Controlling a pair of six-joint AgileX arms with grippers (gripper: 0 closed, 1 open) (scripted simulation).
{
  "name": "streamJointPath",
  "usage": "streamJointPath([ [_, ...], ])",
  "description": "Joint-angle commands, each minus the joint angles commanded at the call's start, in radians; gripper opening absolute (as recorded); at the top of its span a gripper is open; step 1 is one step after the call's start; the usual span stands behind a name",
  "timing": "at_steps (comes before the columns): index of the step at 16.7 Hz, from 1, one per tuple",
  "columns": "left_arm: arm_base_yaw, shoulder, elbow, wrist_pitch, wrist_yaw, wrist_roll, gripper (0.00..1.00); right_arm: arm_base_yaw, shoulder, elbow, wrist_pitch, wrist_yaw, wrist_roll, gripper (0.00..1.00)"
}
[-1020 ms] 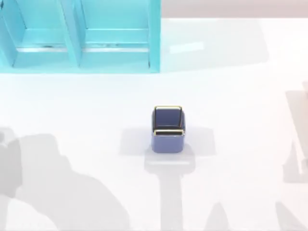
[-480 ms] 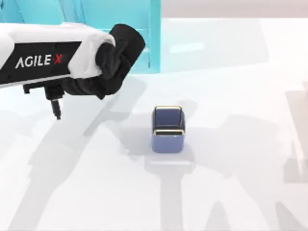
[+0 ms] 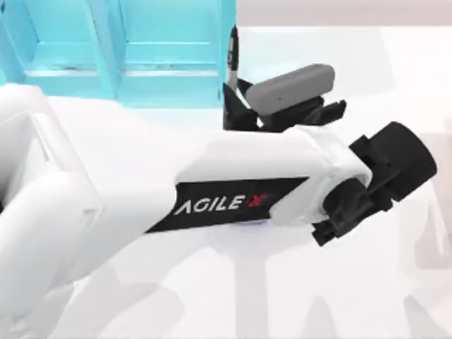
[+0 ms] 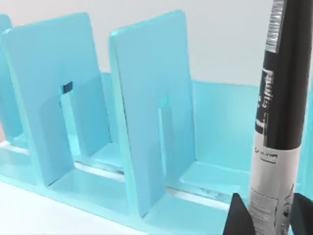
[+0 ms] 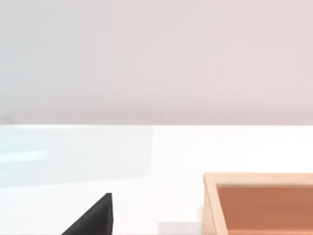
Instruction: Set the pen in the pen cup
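Black-and-silver pen (image 4: 279, 122) held upright between the dark fingertips (image 4: 239, 218) of the left gripper (image 3: 236, 106), closed on its lower barrel, at the far middle of the table just right of the turquoise shelf unit (image 3: 120, 56). Black upper barrel, silver label band with small print lower down, slim black end poking up by the shelf's right wall in the top view. Pen cup hidden under the white left arm (image 3: 212, 198), so no fix on it now. Likely risks: clipping the shelf wall on the swing toward the near side, tilting in a low grip, or catching the cup's rim and tipping it. Right gripper (image 5: 93, 218) parked at the right, beside an orange wooden tray (image 5: 259, 200); fingers impossible to judge.
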Motion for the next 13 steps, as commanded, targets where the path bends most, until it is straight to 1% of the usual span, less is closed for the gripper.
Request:
streamJointPath([
  [2, -0.055, 0.005, 0.024, 0.014, -0.061, -0.027, 0.00, 0.000, 0.000, 0.000, 0.000, 0.000, 0.000, 1.00],
  [4, -0.070, 0.007, 0.031, 0.018, -0.077, -0.035, 0.00, 0.000, 0.000, 0.000, 0.000, 0.000, 0.000, 1.00],
  [7, -0.070, 0.007, 0.031, 0.018, -0.077, -0.035, 0.00, 0.000, 0.000, 0.000, 0.000, 0.000, 0.000, 1.00],
  [8, -0.062, 0.014, -0.010, 0.160, -0.023, -0.032, 0.00, 0.000, 0.000, 0.000, 0.000, 0.000, 0.000, 1.00],
  [10, -0.061, 0.018, -0.004, 0.143, -0.028, -0.041, 0.00, 0.000, 0.000, 0.000, 0.000, 0.000, 0.000, 1.00],
  [13, -0.062, 0.027, 0.023, 0.051, -0.044, -0.079, 0.00, 0.000, 0.000, 0.000, 0.000, 0.000, 0.000, 1.00],
])
